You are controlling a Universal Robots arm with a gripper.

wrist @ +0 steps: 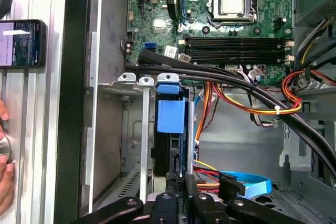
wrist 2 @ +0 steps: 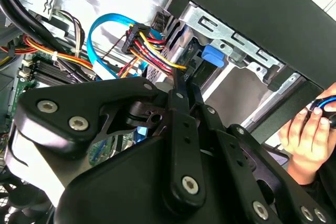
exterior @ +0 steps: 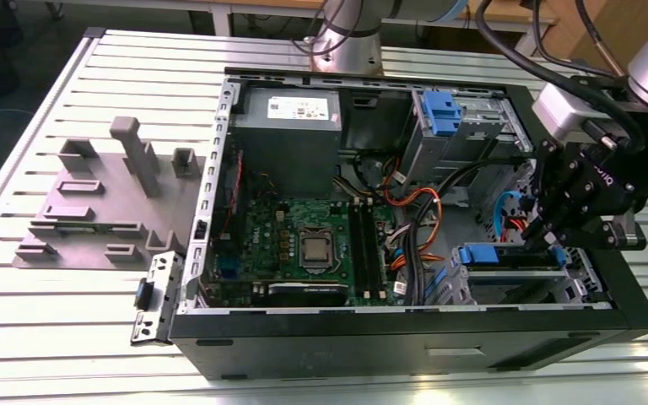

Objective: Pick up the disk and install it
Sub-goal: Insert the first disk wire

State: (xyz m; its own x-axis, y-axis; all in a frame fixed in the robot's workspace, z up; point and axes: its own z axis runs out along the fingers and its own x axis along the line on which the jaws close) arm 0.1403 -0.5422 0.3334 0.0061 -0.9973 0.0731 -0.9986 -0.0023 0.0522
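The exterior view shows an open computer case (exterior: 414,329) lying on a slatted worktop (exterior: 31,329), with the arm's hand (exterior: 552,239) lowered into the drive cage (exterior: 521,283) at the case corner on the exterior view's right. From there the dark body and blue ends (exterior: 493,254) of the disk show in the cage, just beside the hand.

In the first wrist view the disk (wrist: 170,129) stands on edge in a slot of the cage, its blue tab (wrist: 171,115) towards the motherboard (wrist: 210,3), and the hand's fingers (wrist: 181,184) are nearly together on either side of its near edge; whether they press on it I cannot tell. This view also shows a phone (wrist: 21,43) on the worktop outside the case wall and part of a person's hand (wrist: 5,171).

The second wrist view looks along the hand's black linkage (wrist 2: 178,145) to the fingers (wrist 2: 181,85) reaching towards the blue tab (wrist 2: 212,56) in the cage, beside a bunch of red, yellow and black wires (wrist 2: 149,51) and a blue cable (wrist 2: 105,30). A person's hand (wrist 2: 307,129) holds something blue outside the case.

A grey fixture (exterior: 105,202) lies on the worktop at the exterior view's left.
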